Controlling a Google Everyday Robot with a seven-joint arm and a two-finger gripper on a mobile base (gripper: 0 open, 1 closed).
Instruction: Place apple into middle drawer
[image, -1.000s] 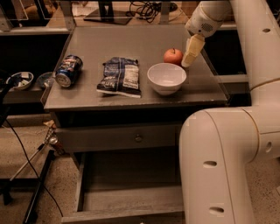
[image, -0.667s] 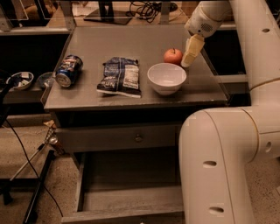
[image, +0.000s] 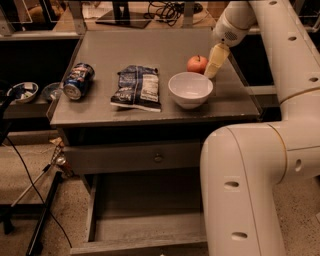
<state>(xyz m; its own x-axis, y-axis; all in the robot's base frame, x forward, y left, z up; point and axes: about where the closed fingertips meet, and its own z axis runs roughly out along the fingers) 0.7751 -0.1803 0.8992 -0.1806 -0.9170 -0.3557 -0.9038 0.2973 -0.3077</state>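
Note:
The small red-orange apple (image: 197, 64) sits on the grey cabinet top (image: 150, 47), just behind the white bowl (image: 190, 89). My gripper (image: 214, 64) hangs down from the white arm (image: 280, 60) right beside the apple, on its right and close to touching it. Below the cabinet top, the middle drawer (image: 145, 212) stands pulled out, its flat grey floor bare; my arm's big lower link hides its right part.
A dark crisp bag (image: 137, 87) and a blue can (image: 78, 81) on its side lie left of the bowl. A closed drawer front with a round knob (image: 158, 158) is above the open drawer. Cables and a stand (image: 40, 200) are on the floor at left.

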